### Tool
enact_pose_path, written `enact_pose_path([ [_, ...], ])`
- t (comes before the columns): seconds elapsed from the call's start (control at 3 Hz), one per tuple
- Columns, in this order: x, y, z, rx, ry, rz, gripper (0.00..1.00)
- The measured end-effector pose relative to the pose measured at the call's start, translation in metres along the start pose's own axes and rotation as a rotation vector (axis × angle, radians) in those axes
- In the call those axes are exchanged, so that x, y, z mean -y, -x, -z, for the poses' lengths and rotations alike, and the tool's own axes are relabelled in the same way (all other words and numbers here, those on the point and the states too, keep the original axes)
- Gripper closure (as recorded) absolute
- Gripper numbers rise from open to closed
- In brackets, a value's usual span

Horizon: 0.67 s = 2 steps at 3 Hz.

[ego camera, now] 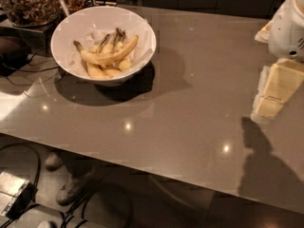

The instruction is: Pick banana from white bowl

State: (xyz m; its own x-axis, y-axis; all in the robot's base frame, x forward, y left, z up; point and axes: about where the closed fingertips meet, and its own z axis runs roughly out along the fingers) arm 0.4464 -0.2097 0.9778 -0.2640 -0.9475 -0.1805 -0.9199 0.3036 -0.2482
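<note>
The banana (107, 57), long, curved and yellow with a thin dark stem, lies across the top of shorter bananas (102, 71) in the white bowl (102, 12). The bowl stands at the far left of the grey table (190, 108). My gripper (274, 91), cream-coloured under the white arm (287, 27), hangs over the table's right side. It is far to the right of the bowl and holds nothing that I can see. Its shadow (259, 151) falls on the table in front of it.
A clear jar of brown granola (26, 1) stands behind the bowl at the far left. A dark object with cables (12, 51) lies left of the bowl. A person's shoes (71, 189), cables and a box (14, 189) are on the floor below the table's front edge.
</note>
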Motion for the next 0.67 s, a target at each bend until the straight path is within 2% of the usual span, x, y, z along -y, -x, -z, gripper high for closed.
enact_pose_path([
  [0.33, 0.0345, 0.0713, -0.0078, 0.004, 0.032, -0.006, 0.0],
  [0.67, 0.0379, 0.0787, -0.0072, 0.021, 0.016, 0.001, 0.0],
])
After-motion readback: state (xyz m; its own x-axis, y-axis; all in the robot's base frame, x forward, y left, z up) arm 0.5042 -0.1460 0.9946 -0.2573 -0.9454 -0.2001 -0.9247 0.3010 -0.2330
